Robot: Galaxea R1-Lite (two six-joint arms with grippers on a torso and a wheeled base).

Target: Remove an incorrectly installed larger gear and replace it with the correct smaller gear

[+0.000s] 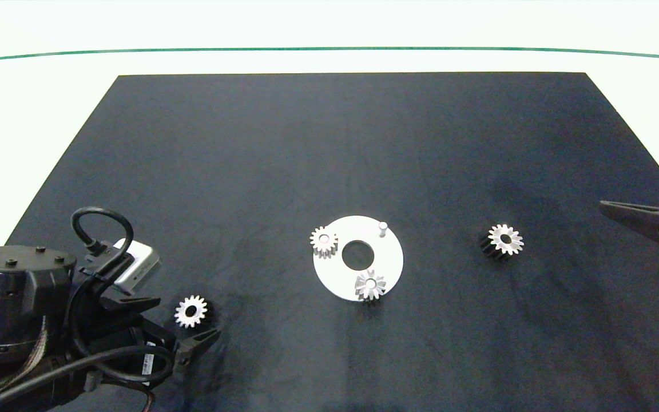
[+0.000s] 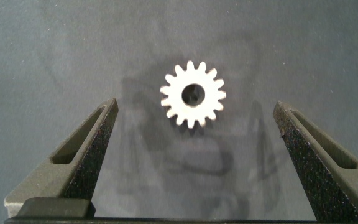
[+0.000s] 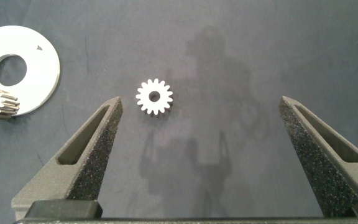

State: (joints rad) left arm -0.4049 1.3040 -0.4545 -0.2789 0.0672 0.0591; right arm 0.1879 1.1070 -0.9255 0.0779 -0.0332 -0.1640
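- Head view shows a white disc plate (image 1: 334,283) lying flat on the dark mat (image 1: 329,143), with two small gears seated on it: one at its left rim (image 1: 324,241), one at its near rim (image 1: 370,285). A bare peg (image 1: 382,228) stands empty at its far right.
- We judge the bare peg to be the seat awaiting the correct part; the plate holds nothing else, and its central hole is open.
- We find the larger gear (image 1: 504,239), pointed teeth and dark sides, lying loose on the mat to the right of the plate, well apart from it. It appears already removed.
- We find the smaller gear (image 1: 191,312), blunt teeth and wide bore, flat on the mat near the left front, away from the plate.
- Left gripper (image 2: 194,158) hangs over the smaller gear with its jaws spread wide, holding nothing; the gear lies just ahead of the gap. We read this placement as lining up for a pick.
- Right gripper (image 3: 201,155) sits at the right edge, also wide and empty, looking toward the larger gear.
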